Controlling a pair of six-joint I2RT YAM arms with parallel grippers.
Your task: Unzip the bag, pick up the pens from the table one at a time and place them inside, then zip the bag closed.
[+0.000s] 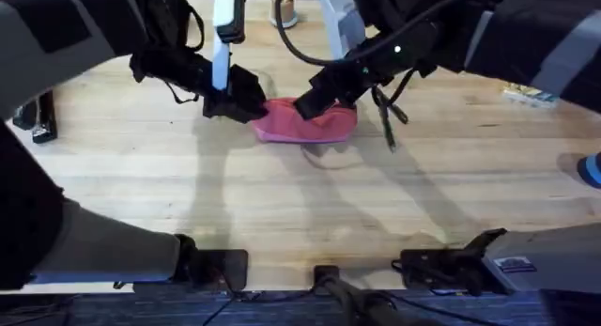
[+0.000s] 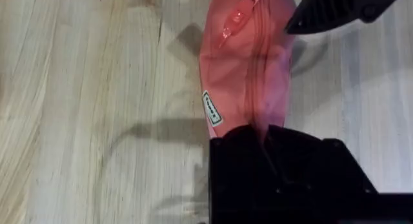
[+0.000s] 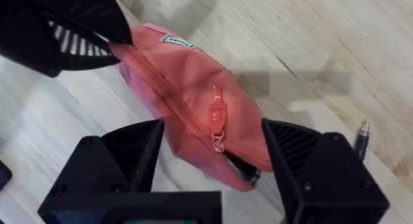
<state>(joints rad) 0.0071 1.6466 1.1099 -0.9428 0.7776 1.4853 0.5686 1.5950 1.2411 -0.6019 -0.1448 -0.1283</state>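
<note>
Now both grippers meet at the pink bag (image 1: 305, 122) on the table (image 1: 282, 204)

The left gripper (image 2: 264, 135) is pinched closed on one end of the bag; the right gripper (image 3: 213, 143) stands wide, straddling the zipper pull (image 3: 216, 117). A pen (image 1: 387, 129) lies just beside the bag's far end

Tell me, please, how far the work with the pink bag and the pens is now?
Little looks done: the bag appears partly unzipped, its pull hanging free. In hand: the left gripper pinches one end of the bag, and the right gripper hovers open over the pull. Left: unzipping fully, loading the pens (one lies on the table), zipping.
</note>
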